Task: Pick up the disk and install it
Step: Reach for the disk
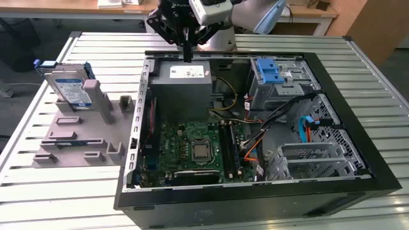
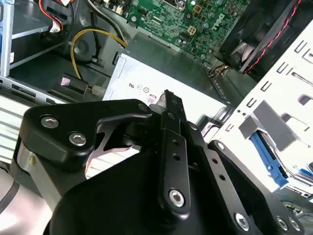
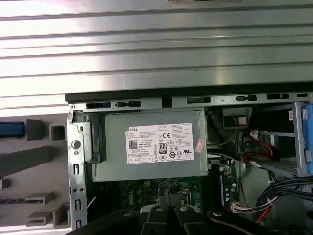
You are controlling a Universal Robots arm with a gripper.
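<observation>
Black computer case (image 1: 255,197) lies open nearest on the slatted tabletop (image 1: 57,196). Beyond it, at the exterior view's left, the disk (image 1: 69,88) stands on edge in a grey fixture (image 1: 76,139). It is well apart from the gripper (image 1: 187,57), which hangs clenched and empty over the power supply (image 1: 182,84). The disk looks rigid, weighty and shock-sensitive, best pinched across its flat faces near the top.
</observation>
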